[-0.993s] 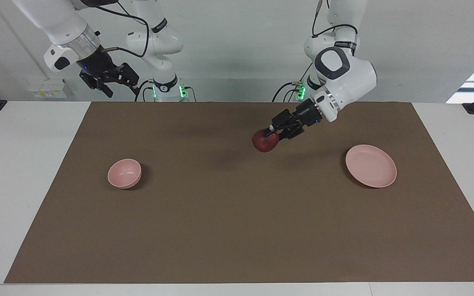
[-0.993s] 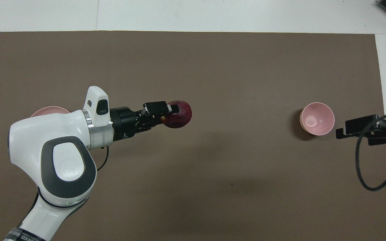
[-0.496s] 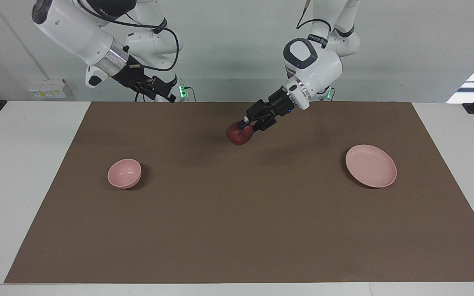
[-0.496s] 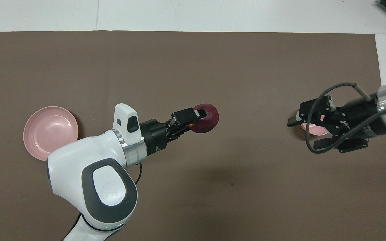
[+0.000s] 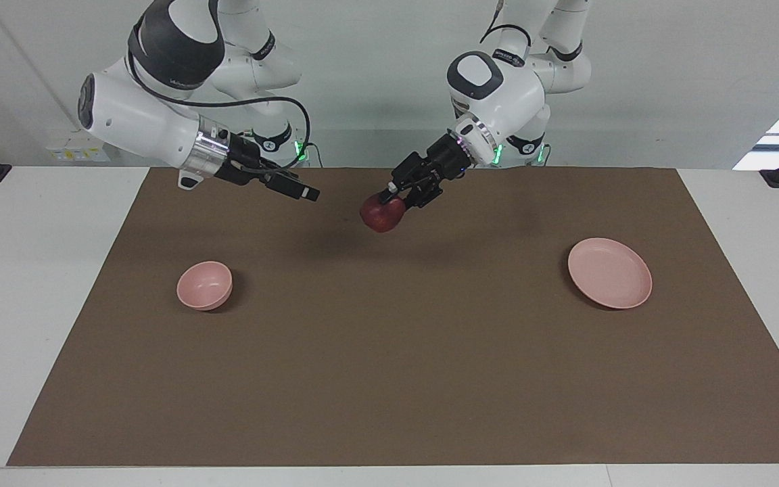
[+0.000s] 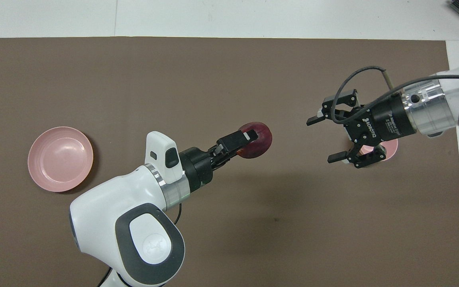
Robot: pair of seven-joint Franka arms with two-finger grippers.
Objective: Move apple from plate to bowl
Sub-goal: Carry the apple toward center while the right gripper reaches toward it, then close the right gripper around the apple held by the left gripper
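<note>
- Facing view: your left gripper (image 5: 393, 197) has carried the dark red apple (image 5: 381, 214), clamped in its fingers, higher over the mat's middle, away from the bare pink plate (image 5: 610, 272). Your right gripper (image 5: 298, 190) has swung in toward it, so a handover looks likely. The pink bowl (image 5: 204, 285) waits at the right arm's end.
- Overhead view: your right gripper (image 6: 322, 139) now gapes wide, facing the apple (image 6: 258, 140). Nothing lies between them; the gripper masks most of the bowl (image 6: 392, 147).
</note>
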